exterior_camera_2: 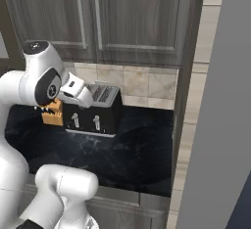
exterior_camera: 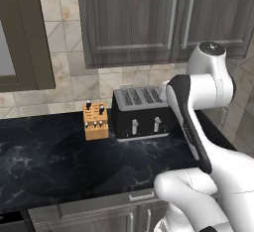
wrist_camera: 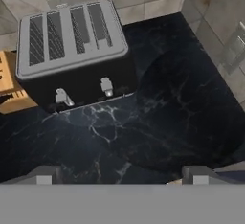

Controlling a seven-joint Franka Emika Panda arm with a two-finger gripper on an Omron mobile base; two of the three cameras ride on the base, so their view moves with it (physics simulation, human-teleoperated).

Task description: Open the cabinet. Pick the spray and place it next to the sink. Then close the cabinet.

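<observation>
The cabinet [exterior_camera: 134, 23] [exterior_camera_2: 132, 12] hangs on the wall above the counter, both dark grey doors closed, with the two silver bar handles [exterior_camera: 172, 18] [exterior_camera_2: 96, 15] side by side at the middle. My gripper [wrist_camera: 122, 175] is open, its fingertips [wrist_camera: 43, 175] set wide apart with nothing between them. It hovers above the black marbled counter [wrist_camera: 167, 113], in front of the toaster. In the right base view my hand [exterior_camera_2: 73, 88] sits just left of the toaster's top. The spray and the sink are out of view.
A black four-slot toaster [exterior_camera: 141, 112] [exterior_camera_2: 95, 108] [wrist_camera: 72, 50] stands at the back of the counter with a wooden knife block [exterior_camera: 95, 121] [exterior_camera_2: 53, 113] [wrist_camera: 9, 86] to its left. A dark brown frame [exterior_camera: 25, 32] is at far left. A tall panel [exterior_camera_2: 186, 101] bounds the counter's right end.
</observation>
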